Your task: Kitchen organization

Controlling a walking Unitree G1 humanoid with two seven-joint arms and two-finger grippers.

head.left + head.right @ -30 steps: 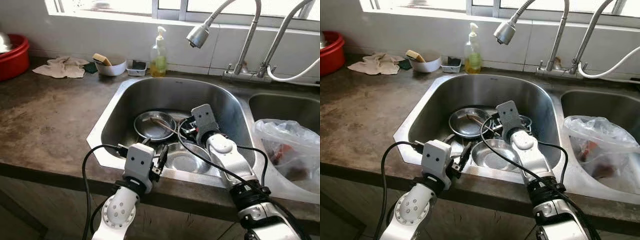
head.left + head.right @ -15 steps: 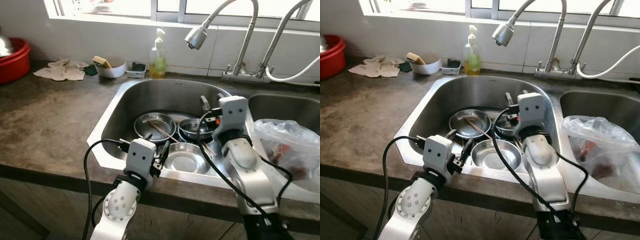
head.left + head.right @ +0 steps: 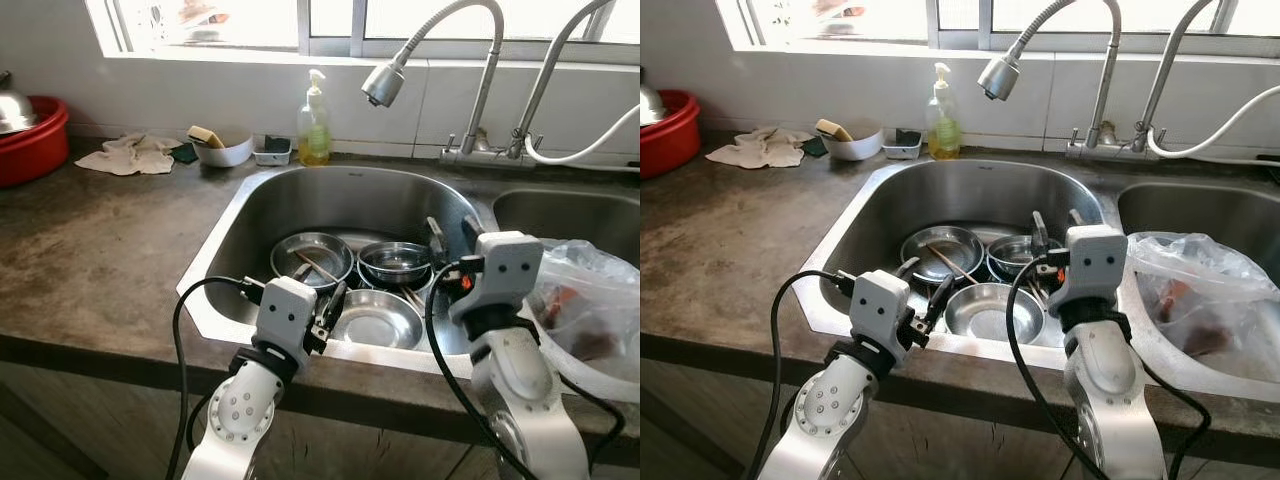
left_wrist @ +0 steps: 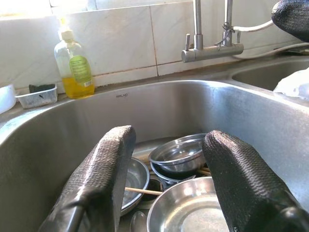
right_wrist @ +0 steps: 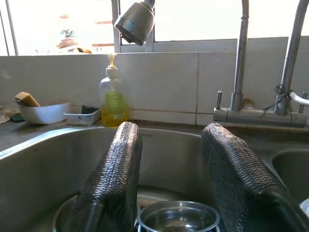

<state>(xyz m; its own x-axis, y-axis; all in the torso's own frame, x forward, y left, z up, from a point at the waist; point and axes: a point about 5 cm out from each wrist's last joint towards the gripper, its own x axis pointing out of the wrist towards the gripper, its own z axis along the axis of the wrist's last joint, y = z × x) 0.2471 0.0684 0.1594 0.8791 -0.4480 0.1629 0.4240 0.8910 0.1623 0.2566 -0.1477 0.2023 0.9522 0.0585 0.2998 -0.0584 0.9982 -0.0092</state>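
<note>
Dishes sit stacked in the basin of the sink (image 3: 250, 215): going left to right, a shallow steel plate (image 3: 311, 257) with a thin stick (image 3: 318, 266) lying slantwise across it, a flat steel pan (image 3: 376, 317) nearest the front rim, and a small steel bowl (image 3: 396, 262) behind the pan.

Hovering at the front rim of the sink, the left gripper (image 3: 330, 305) has its jaws spread and nothing between them; in its wrist view the pan and the bowl lie straight ahead and a little below, framed in the gap. Further right and higher, over the right side of the basin, the right gripper (image 3: 452, 232) also has its jaws apart and empty, with the bowl directly below and just ahead of them.

My judgement: the bowl is the nearer target for the right arm, the pan for the left, and either move is a downward reach onto a rim.

What lies under the bowl is hard to make out; it seems to rest on another dark vessel. Off to the right, the second basin holds a clear plastic bag (image 3: 585, 300) whose contents I cannot identify.
</note>
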